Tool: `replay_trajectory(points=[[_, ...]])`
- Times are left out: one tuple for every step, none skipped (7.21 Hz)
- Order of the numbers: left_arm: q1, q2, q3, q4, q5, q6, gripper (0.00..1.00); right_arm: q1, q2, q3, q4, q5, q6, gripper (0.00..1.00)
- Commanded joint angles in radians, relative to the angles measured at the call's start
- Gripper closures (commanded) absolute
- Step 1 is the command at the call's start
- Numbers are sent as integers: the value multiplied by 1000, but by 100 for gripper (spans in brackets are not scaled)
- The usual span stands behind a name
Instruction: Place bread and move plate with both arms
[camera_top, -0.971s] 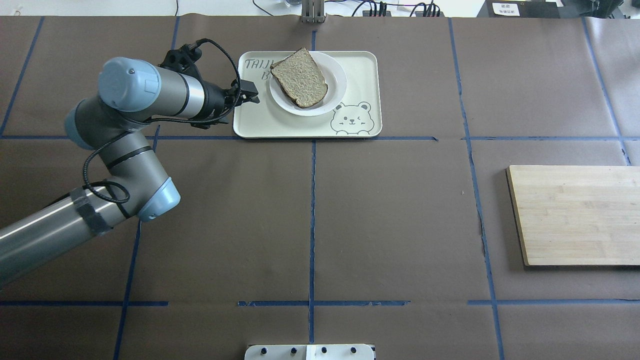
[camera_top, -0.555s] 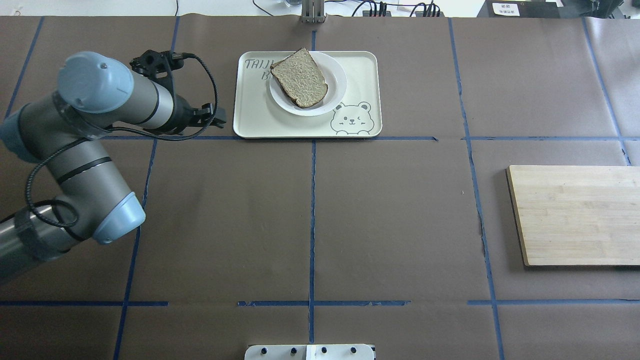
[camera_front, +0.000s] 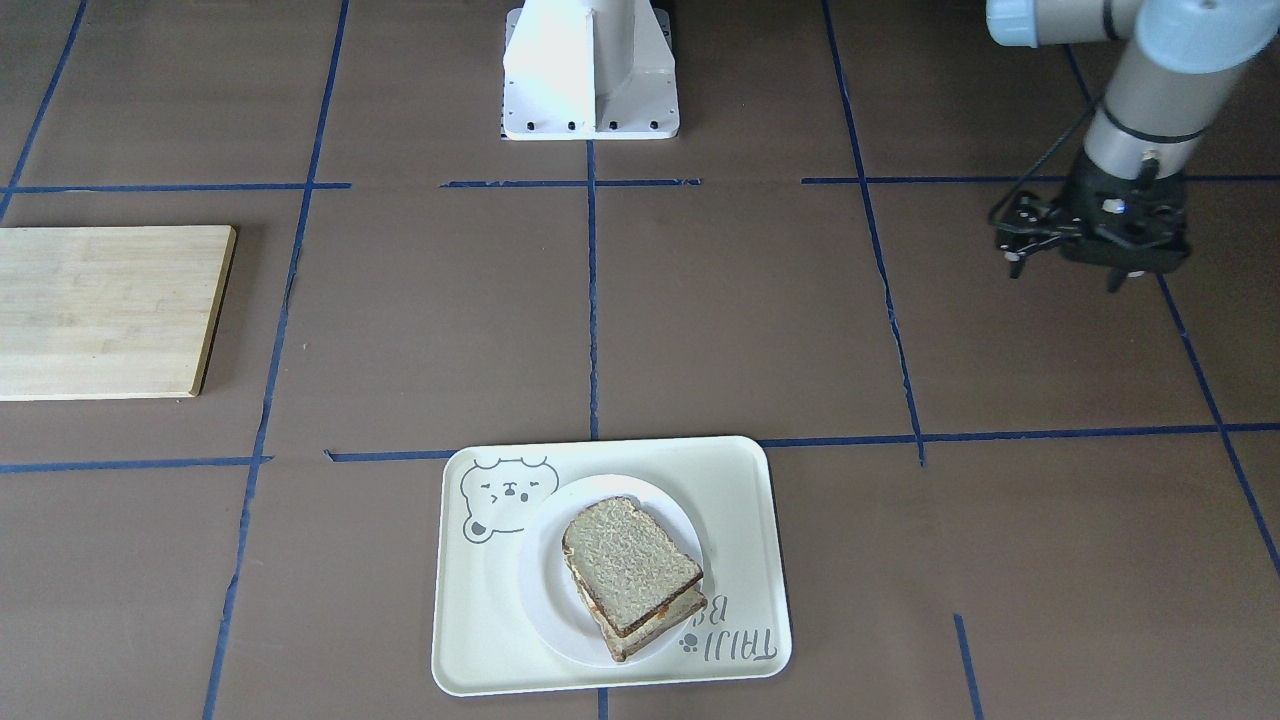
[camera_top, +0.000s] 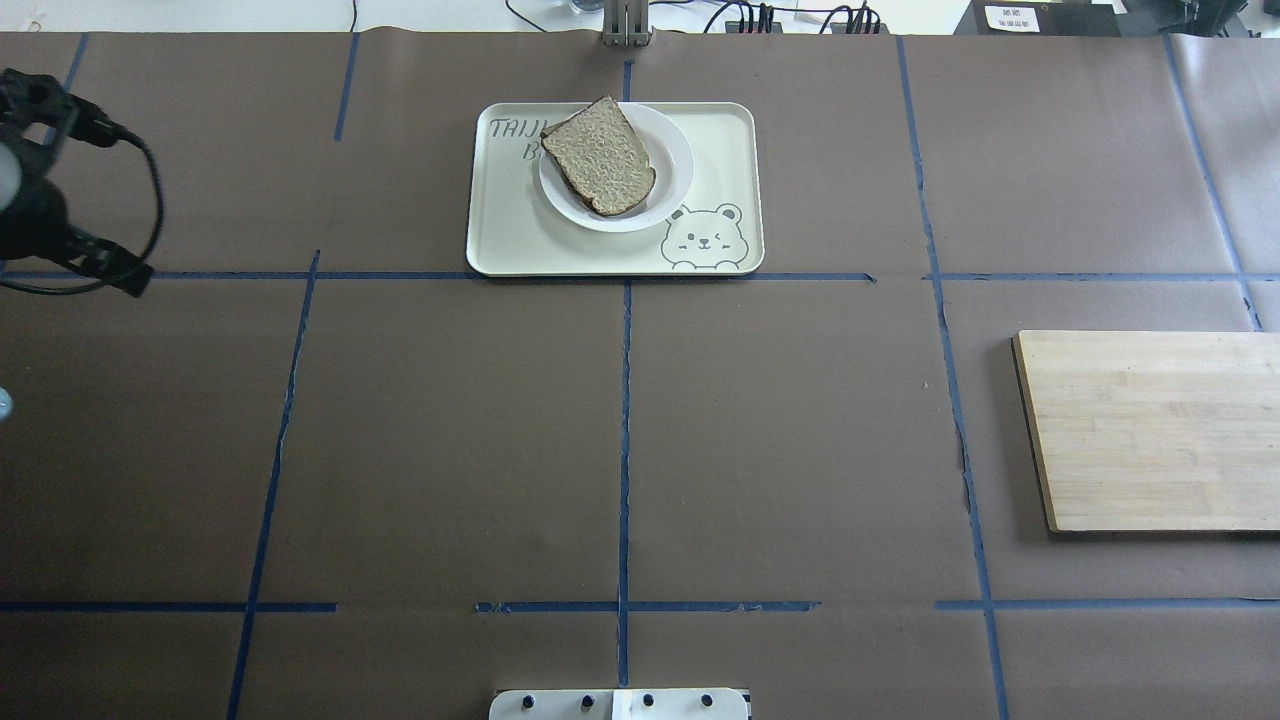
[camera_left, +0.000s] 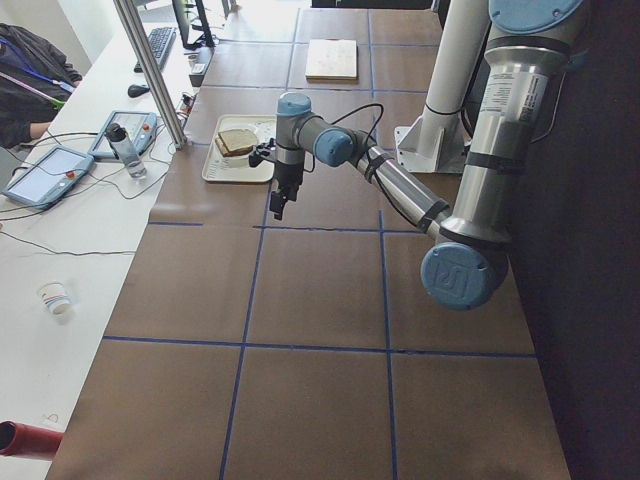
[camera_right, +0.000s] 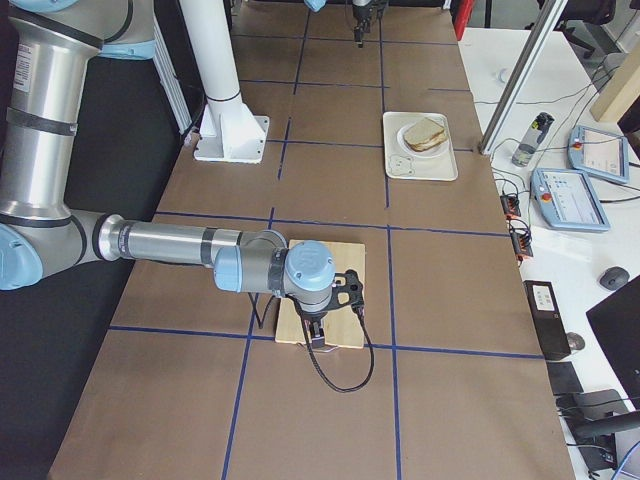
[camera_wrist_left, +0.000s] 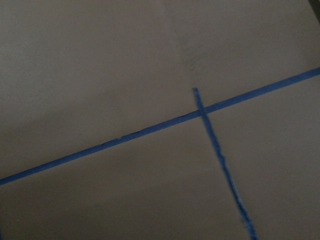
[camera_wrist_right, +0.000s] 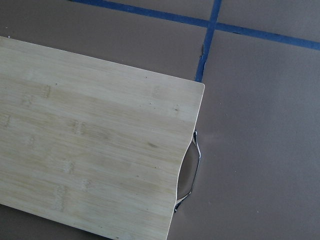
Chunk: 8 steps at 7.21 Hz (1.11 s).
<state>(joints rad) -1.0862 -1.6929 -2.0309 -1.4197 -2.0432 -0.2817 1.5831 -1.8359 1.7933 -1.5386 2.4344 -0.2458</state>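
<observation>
The bread (camera_top: 600, 155) lies on the white plate (camera_top: 678, 160), which sits on the cream bear tray (camera_top: 720, 170) at the far middle of the table. In the front view the bread (camera_front: 628, 565) rests on top of another slice on the plate (camera_front: 540, 590). My left gripper (camera_front: 1064, 278) hangs empty over bare table far to the tray's left, and its fingers look open. It shows at the left edge of the overhead view (camera_top: 110, 270). My right gripper (camera_right: 318, 338) hovers over the wooden board. It shows only in the exterior right view, so I cannot tell whether it is open or shut.
A bamboo cutting board (camera_top: 1150, 430) with a metal handle (camera_wrist_right: 192, 170) lies at the right side of the table. The white pedestal base (camera_front: 590, 70) stands at the robot's side. Blue tape lines cross the brown table cover.
My left arm has drawn back from beside the tray, moving left to the table's left side. The bread, plate and tray have not moved.
</observation>
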Motion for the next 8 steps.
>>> replay_trajectory(points=[[-235, 125, 55, -2, -154, 252, 0, 0, 3, -2, 0, 0, -1, 0], [-310, 195, 76, -4, -198, 368, 0, 0, 3, 0, 0, 0, -1, 0], [-357, 247, 80, -1, -193, 386, 0, 0, 3, -2, 0, 0, -1, 0], [-360, 284, 119, -1, -169, 388, 0, 0, 3, -2, 0, 0, -1, 0], [-362, 285, 171, -4, -179, 394, 0, 0, 1, -2, 0, 0, -1, 0], [-366, 295, 169, -4, -180, 394, 0, 0, 1, -2, 0, 0, -3, 0], [-401, 300, 176, -5, -211, 394, 0, 0, 0, -2, 0, -2, -1, 0], [-423, 306, 176, -5, -286, 395, 0, 0, 0, -2, 0, -3, 2, 0]])
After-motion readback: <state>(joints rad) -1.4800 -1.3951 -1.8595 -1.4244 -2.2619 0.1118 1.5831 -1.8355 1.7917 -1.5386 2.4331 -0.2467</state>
